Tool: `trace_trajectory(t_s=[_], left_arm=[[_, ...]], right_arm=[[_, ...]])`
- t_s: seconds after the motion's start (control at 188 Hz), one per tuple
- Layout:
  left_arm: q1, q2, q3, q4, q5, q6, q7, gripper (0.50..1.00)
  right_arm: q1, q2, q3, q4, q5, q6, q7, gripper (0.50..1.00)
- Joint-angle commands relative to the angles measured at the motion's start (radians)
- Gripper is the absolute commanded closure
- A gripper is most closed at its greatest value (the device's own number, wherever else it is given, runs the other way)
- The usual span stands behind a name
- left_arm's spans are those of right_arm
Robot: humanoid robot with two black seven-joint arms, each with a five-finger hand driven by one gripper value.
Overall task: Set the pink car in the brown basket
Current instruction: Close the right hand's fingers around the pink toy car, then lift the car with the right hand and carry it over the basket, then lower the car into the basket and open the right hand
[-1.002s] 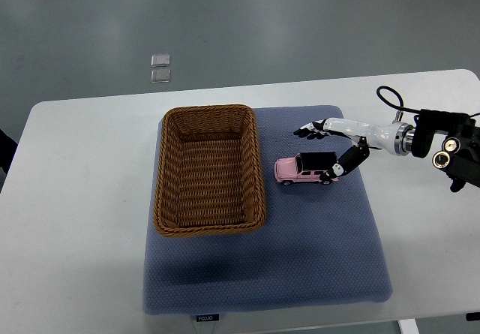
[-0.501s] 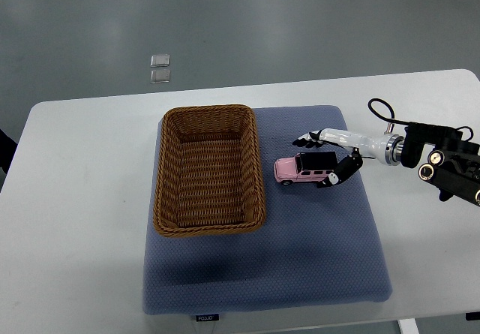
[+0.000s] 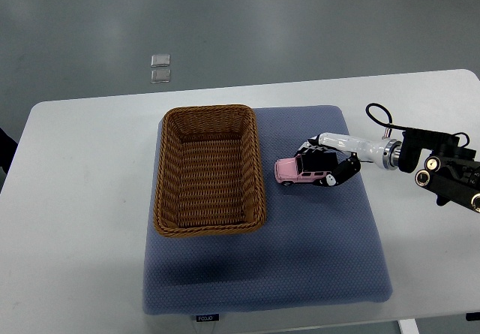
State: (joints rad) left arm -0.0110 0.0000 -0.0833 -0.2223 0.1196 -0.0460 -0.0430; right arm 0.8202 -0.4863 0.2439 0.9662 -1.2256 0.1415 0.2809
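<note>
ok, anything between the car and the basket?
Nothing loose. Only bare blue mat lies between the car and the basket; its near wall must be cleared. The right hand is closing around the car.

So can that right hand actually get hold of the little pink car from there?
Probably yes: the right hand is already at the pink car, fingers curling over its roof and rear, with nothing between them.

A white table with a blue mat stands on grey floor.
</note>
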Motion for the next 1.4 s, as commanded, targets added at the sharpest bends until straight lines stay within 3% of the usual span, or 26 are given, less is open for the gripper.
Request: trace_trajectory(t_s=[0.0, 0.096, 0.613, 0.837, 1.082, 1.397], left_arm=[[0.000, 0.000, -0.001, 0.000, 0.000, 0.000, 0.000, 0.500], [0.000, 0.000, -0.001, 0.000, 0.000, 0.000, 0.000, 0.500], [-0.001, 0.000, 0.000, 0.004, 0.000, 0.000, 0.000, 0.500], [-0.001, 0.000, 0.002, -0.002, 0.000, 0.000, 0.000, 0.500], [-0.003, 0.000, 0.004, 0.000, 0.000, 0.000, 0.000, 0.500], [-0.004, 0.000, 0.002, -0.002, 0.000, 0.000, 0.000, 0.500]], right_arm=[[0.007, -0.001, 0.000, -0.001, -0.002, -0.022, 0.000, 0.936], [0.011, -0.008, 0.000, -0.001, -0.002, -0.028, 0.000, 1.000], [0.145, -0.110, 0.008, 0.054, 0.023, -0.019, 0.014, 1.000], [0.227, -0.092, 0.005, 0.071, 0.038, -0.003, 0.017, 1.000], [0.329, 0.043, -0.054, 0.054, 0.112, 0.016, 0.018, 1.000], [0.333, 0.304, -0.146, -0.103, 0.107, 0.004, 0.018, 1.000]])
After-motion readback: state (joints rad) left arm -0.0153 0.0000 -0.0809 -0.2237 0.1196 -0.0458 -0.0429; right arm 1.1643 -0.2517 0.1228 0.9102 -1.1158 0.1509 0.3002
